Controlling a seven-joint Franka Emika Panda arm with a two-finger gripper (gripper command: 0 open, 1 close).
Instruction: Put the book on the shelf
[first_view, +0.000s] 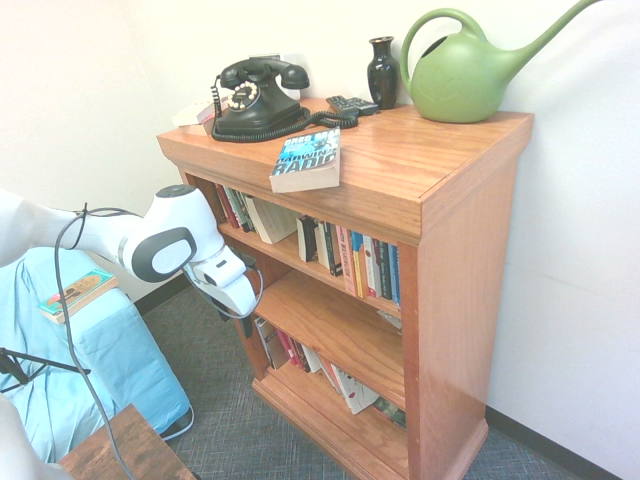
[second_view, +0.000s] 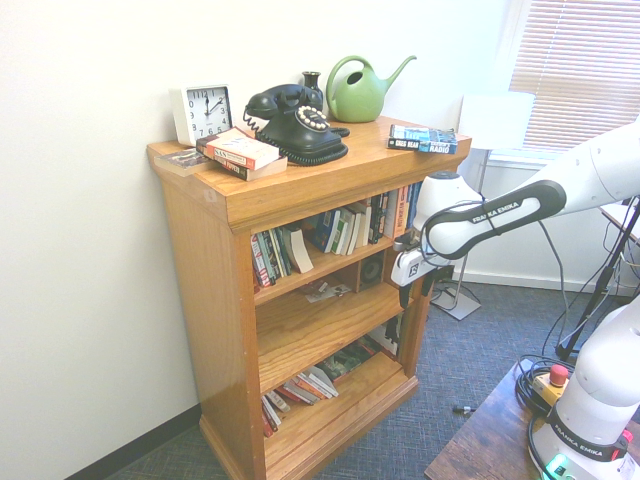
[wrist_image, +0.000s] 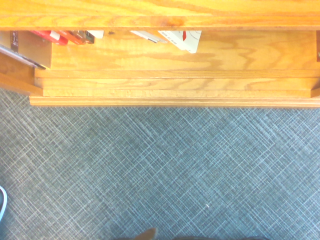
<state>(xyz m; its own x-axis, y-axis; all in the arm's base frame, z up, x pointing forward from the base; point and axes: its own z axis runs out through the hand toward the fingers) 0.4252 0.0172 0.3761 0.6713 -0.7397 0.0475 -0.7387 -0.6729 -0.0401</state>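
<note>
A black rotary telephone (first_view: 255, 100), a dark vase (first_view: 382, 72) and a green watering can (first_view: 465, 75) stand on the bookcase's flat top. A white clock (second_view: 203, 112) stands near an orange book (second_view: 240, 153), possibly a paperback.

The gripper (first_view: 243, 322) is seen as a dark stub below the wrist, and its fingers are parted. The watering can (first_view: 470, 65) has its spout tip cut off by the first exterior view's top edge. The shelf (second_view: 330, 262) is largely hidden behind its upright books (second_view: 340, 232), whose spine titles are too small to be read. The book (first_view: 308, 160) has only part of its title legible.
</note>
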